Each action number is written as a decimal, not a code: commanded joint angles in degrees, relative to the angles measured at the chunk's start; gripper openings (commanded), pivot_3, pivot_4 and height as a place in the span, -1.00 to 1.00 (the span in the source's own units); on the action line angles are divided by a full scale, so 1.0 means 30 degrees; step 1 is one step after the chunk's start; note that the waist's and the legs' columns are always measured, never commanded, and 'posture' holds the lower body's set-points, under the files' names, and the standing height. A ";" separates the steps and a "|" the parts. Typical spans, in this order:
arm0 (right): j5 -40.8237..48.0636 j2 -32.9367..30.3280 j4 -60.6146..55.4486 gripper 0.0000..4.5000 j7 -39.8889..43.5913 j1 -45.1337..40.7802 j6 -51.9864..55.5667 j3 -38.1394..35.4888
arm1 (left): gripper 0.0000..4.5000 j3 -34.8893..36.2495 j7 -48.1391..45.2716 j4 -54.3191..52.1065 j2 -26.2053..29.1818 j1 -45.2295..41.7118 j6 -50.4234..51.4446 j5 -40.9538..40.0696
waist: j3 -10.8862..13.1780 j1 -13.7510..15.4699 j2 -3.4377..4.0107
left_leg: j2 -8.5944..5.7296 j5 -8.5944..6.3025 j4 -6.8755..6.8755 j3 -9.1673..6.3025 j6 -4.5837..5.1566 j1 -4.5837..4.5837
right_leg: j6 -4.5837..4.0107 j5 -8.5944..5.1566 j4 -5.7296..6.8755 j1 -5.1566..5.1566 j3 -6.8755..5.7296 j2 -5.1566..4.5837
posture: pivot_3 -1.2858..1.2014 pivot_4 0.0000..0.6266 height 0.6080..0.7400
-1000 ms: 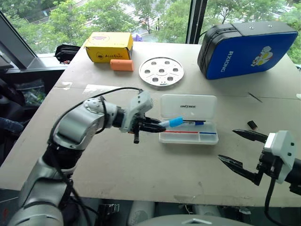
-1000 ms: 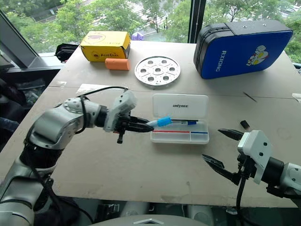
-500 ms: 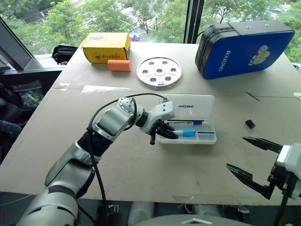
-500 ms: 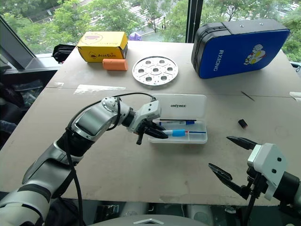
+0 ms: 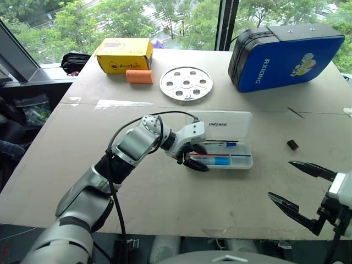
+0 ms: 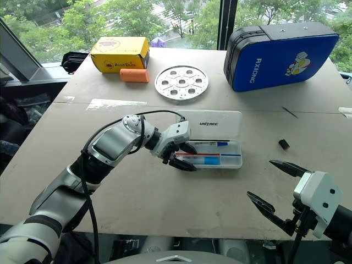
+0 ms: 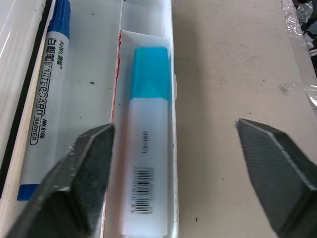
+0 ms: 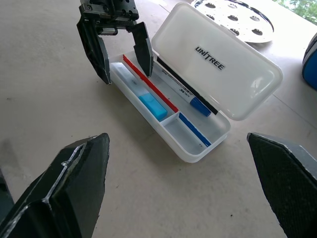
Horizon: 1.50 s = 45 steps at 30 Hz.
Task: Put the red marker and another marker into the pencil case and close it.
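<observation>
Left gripper [image 5: 195, 157] hides one end of the red-edged divider [image 5: 212, 156]

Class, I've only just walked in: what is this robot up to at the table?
It is filling an open pencil case. The left gripper hangs open over the case, a light-blue-capped marker lying in the front slot beside the red-edged divider. The lid stands up. The right gripper waits open, off to the side.

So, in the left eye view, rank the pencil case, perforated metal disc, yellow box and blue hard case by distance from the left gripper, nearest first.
1. Pencil case: directly at the left gripper.
2. Perforated metal disc: just beyond, mid-table.
3. Yellow box: far left corner.
4. Blue hard case: far right.
Three and four are too close to call.
</observation>
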 commanded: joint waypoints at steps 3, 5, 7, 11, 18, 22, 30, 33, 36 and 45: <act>-0.0048 -0.0099 -0.0491 1.00 -0.0271 -0.0349 0.0019 -0.0022 | 0.91 0.1718 -0.0212 -0.1970 0.1009 0.0620 0.0753 -0.1227 | 0.0000 0.0003 0.0003 | 0.0003 0.0000 -0.0001 -0.0001 0.0000 0.0002 | -0.0001 -0.0001 0.0001 -0.0002 -0.0001 0.0001 | 0.03 -0.52 1.00; -0.0104 -0.0315 -0.0208 1.00 -0.0468 -0.0804 0.0374 0.0213 | 0.91 0.2381 -0.0323 -0.2683 0.1367 0.1225 0.0725 -0.1820 | 0.0001 -0.0003 0.0000 | 0.0004 0.0000 -0.0001 0.0002 0.0000 0.0001 | 0.0000 -0.0001 -0.0002 -0.0001 0.0002 -0.0002 | 0.03 -0.52 1.00; -0.0874 -0.0743 0.0447 1.00 -0.1397 -0.1755 0.1129 0.0640 | 0.91 0.3395 -0.0507 -0.3592 0.1803 0.2145 0.0681 -0.2752 | 0.0001 -0.0017 0.0000 | 0.0004 0.0000 -0.0001 0.0007 -0.0001 0.0004 | -0.0001 0.0000 -0.0003 -0.0002 0.0008 -0.0004 | 0.03 -0.52 1.00; -0.2633 -0.1727 0.2122 1.00 -0.3279 -0.3837 0.3222 0.1833 | 0.91 0.5974 -0.0783 -0.5406 0.2303 0.4351 0.0435 -0.5097 | 0.0002 -0.0058 0.0006 | 0.0014 0.0001 -0.0003 0.0020 -0.0002 0.0012 | -0.0006 -0.0002 0.0002 -0.0004 0.0019 -0.0005 | 0.03 -0.52 1.00; -0.4009 -0.3967 0.8474 1.00 -0.5415 -1.1190 0.8565 0.5681 | 0.96 1.1294 0.0780 -0.9196 0.3725 0.5196 0.3282 -1.0595 | 0.0051 -0.0140 -0.0040 | 0.0012 0.0002 0.0004 0.0039 -0.0002 0.0008 | -0.0066 -0.0031 -0.0002 -0.0007 0.0028 -0.0031 | 0.03 -0.52 1.00; -0.4855 -0.4562 1.2383 1.00 -0.5132 -1.5833 1.0355 0.8723 | 0.96 1.2915 0.2812 -1.1431 0.4574 0.5433 0.4531 -1.2684 | 0.0050 -0.0083 0.0043 | 0.0000 0.0001 0.0011 0.0029 -0.0002 0.0012 | -0.0006 0.0001 0.0003 -0.0008 0.0024 -0.0029 | 0.03 -0.52 1.00; -0.5461 -0.4012 1.8683 0.53 -0.2978 -2.0992 1.1205 1.2190 | 1.00 1.3306 0.5306 -1.3687 0.4511 0.8512 0.3206 -1.2759 | 0.0074 -0.0058 0.0045 | -0.0010 0.0002 -0.0033 0.0045 -0.0002 -0.0019 | 0.0002 0.0001 -0.0008 -0.0053 0.0037 -0.0032 | 0.03 -0.52 1.00; -0.5759 -0.4150 1.9377 0.05 -0.2326 -2.1337 1.1130 1.2797 | 1.00 1.3422 0.5801 -1.4056 0.4462 0.9561 0.2704 -1.2741 | 0.0074 -0.0028 0.0048 | -0.0011 0.0001 -0.0033 0.0061 -0.0002 -0.0020 | 0.0002 0.0001 -0.0007 -0.0059 0.0049 -0.0034 | 0.03 -0.52 1.00; -0.5958 -0.4188 1.9577 -0.49 -0.2016 -2.1388 1.1164 1.2865 | 1.00 1.3348 0.6020 -1.4166 0.4356 1.0319 0.1955 -1.2562 | 0.0072 -0.0029 0.0050 | -0.0003 0.0002 -0.0034 0.0068 -0.0002 -0.0015 | 0.0002 0.0002 0.0002 -0.0063 0.0060 -0.0033 | 0.03 -0.52 1.00; -0.3642 -0.4655 1.2538 -0.99 0.2288 -2.0084 0.8199 1.1802 | 1.00 1.3280 0.4397 -1.2844 0.4788 1.1930 -0.0257 -1.2228 | 0.0091 -0.0017 0.0084 | -0.0003 0.0001 -0.0037 0.0071 -0.0002 -0.0025 | 0.0001 0.0003 0.0008 -0.0083 0.0060 -0.0029 | 0.03 -0.52 1.00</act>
